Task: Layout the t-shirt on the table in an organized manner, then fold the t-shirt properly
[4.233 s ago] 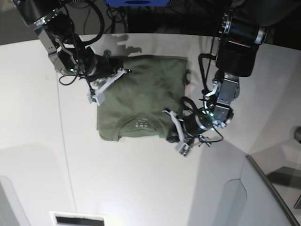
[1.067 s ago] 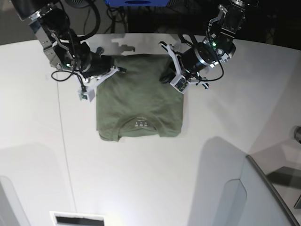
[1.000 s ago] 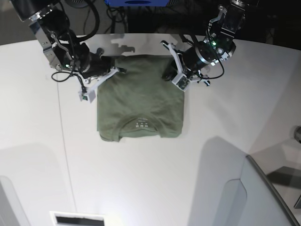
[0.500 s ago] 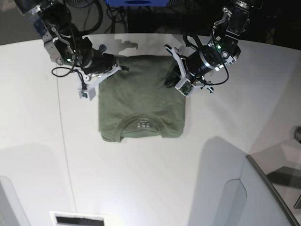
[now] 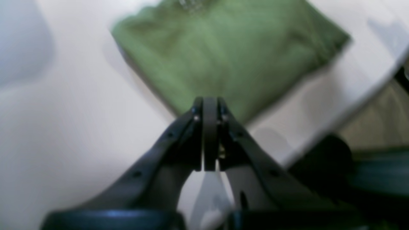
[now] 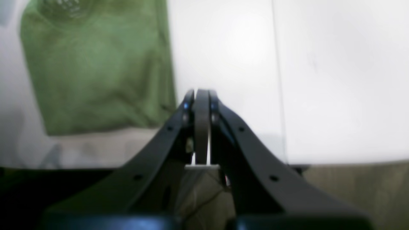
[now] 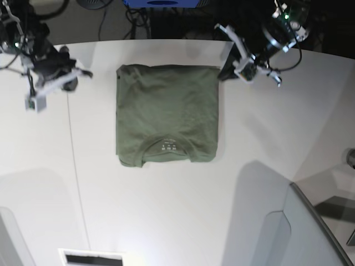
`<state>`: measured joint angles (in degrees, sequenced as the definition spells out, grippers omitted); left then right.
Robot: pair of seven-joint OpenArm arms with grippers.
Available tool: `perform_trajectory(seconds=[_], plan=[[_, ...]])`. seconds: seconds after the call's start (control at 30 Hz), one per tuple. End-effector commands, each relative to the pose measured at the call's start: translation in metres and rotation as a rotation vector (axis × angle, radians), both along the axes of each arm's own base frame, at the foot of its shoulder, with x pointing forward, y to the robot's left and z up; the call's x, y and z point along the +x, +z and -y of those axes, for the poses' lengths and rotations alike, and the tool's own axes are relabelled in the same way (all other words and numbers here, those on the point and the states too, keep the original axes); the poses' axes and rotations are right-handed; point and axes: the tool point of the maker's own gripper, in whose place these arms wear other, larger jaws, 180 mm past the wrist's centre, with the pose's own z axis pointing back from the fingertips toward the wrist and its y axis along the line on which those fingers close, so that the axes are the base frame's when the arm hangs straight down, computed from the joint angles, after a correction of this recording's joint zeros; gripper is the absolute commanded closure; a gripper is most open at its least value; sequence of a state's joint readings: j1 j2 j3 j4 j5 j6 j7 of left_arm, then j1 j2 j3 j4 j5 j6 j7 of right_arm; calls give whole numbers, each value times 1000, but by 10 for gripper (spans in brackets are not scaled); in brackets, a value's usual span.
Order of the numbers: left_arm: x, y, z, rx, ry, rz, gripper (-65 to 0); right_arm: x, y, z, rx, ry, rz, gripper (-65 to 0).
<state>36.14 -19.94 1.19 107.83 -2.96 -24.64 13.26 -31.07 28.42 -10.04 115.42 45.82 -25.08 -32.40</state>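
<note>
The olive-green t-shirt [image 7: 166,113] lies flat on the white table [image 7: 166,210] as a neat folded rectangle, its collar and white label toward the near edge. My left gripper [image 7: 223,73] hovers just off the shirt's far right corner, shut and empty. In the left wrist view its fingertips [image 5: 209,102] are pressed together, with the t-shirt [image 5: 230,54] beyond them. My right gripper [image 7: 87,72] is shut and empty, well to the left of the shirt. The right wrist view shows that gripper [image 6: 200,94] shut above the table [image 6: 319,80], beside the t-shirt [image 6: 96,73].
A thin dark seam [image 7: 75,166] runs down the table's left part. A grey translucent panel [image 7: 310,233] stands at the near right, and a white slotted piece [image 7: 91,257] sits at the near edge. Cables and a blue object [image 7: 161,3] lie behind the curved far edge.
Both grippers have lifted off the shirt's far edge and drawn back outward, the right one far to the left, the left one up and right. The shirt stays folded.
</note>
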Motion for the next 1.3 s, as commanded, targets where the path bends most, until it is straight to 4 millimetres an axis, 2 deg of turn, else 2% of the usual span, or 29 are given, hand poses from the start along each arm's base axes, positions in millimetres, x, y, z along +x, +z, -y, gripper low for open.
perform_trajectory(seconds=[0.0, 0.1, 0.23, 0.33, 0.43, 0.5, 0.57, 0.67, 0.77, 0.83, 0.87, 0.93, 0.97, 1.0, 1.03, 1.07, 1.1, 1.2, 1.27], plan=[[-13, 4, 3, -19, -12, -11, 0, -17, -4, 8, -16, -10, -38, 0], [-55, -10, 0, -9, -16, -117, 0, -67, -18, 23, -42, -40, -154, 0], [-102, -22, 0, -10, -7, -235, 0, -113, -26, 36, -68, -65, -262, 0], [-131, -42, -10, 11, 10, -331, 0, -140, -34, 34, -64, -61, -334, 0], [-155, -68, -19, 30, 47, -424, 0, -166, -58, 16, -30, 4, -442, 0], [-163, -87, -23, 62, 54, -458, 0, -176, -76, 14, -27, 67, -505, 0], [-179, -115, -32, 130, 53, -515, 0, -186, -99, 17, -38, 101, -568, 0], [-197, -160, -37, 170, 57, -574, 0, -204, -141, 40, -106, 90, -688, 0], [-218, -204, -36, 150, 86, -668, 0, -235, -190, 54, -193, 98, -845, 0], [-229, -230, -34, 107, 146, -752, 0, -260, -223, 67, -321, 187, -922, -2], [-237, -240, -35, 88, 182, -803, 0, -266, -236, 74, -405, 289, -925, -3], [-240, -249, -33, 32, 260, -854, 0, -276, -250, 78, -531, 515, -859, -3], [-231, -249, -31, -3, 296, -836, 0, -278, -254, 74, -566, 632, -781, -3], [-202, -248, -29, -38, 305, -752, 0, -261, -261, 43, -531, 717, -624, -3], [-190, -247, -27, -55, 297, -710, 0, -245, -265, 14, -487, 764, -488, -5], [-187, -246, -28, -56, 293, -702, 0, -239, -264, -1, -458, 785, -402, -11], [-187, -247, -29, -44, 288, -715, 0, -240, -263, -5, -443, 779, -372, -18], [-172, -249, -34, -14, 262, -699, 0, -247, -260, 17, -454, 658, -406, -29], [-163, -248, -43, -4, 260, -670, 0, -252, -258, 19, -428, 550, -414, -29]])
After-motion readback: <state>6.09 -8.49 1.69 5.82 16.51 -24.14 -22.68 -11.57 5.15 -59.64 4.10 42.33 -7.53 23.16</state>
